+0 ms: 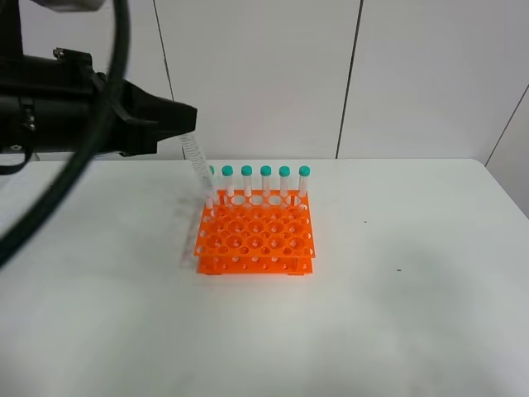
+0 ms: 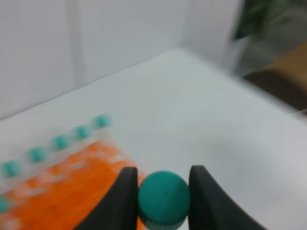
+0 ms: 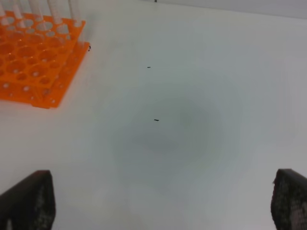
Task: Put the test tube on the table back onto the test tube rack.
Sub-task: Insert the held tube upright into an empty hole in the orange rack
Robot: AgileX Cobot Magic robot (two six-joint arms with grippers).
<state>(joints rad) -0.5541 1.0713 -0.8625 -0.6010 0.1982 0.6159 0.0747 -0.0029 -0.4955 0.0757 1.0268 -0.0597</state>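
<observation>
My left gripper (image 1: pixel 186 124) is shut on the test tube (image 1: pixel 198 169), gripping it by its teal cap (image 2: pixel 163 199). The clear tube hangs tilted, and its pointed tip is at the back left corner of the orange test tube rack (image 1: pixel 254 236). Whether the tip is inside a hole I cannot tell. The rack also shows blurred in the left wrist view (image 2: pixel 57 191) and in the right wrist view (image 3: pixel 33 57). My right gripper (image 3: pixel 158 206) is open and empty above the bare white table (image 3: pixel 192 120), off to the rack's right. It does not show in the exterior high view.
Several more teal-capped tubes (image 1: pixel 265 184) stand upright in the rack's back row. The white table (image 1: pixel 413 289) extends around the rack on all sides. A pale panelled wall stands behind the table's far edge.
</observation>
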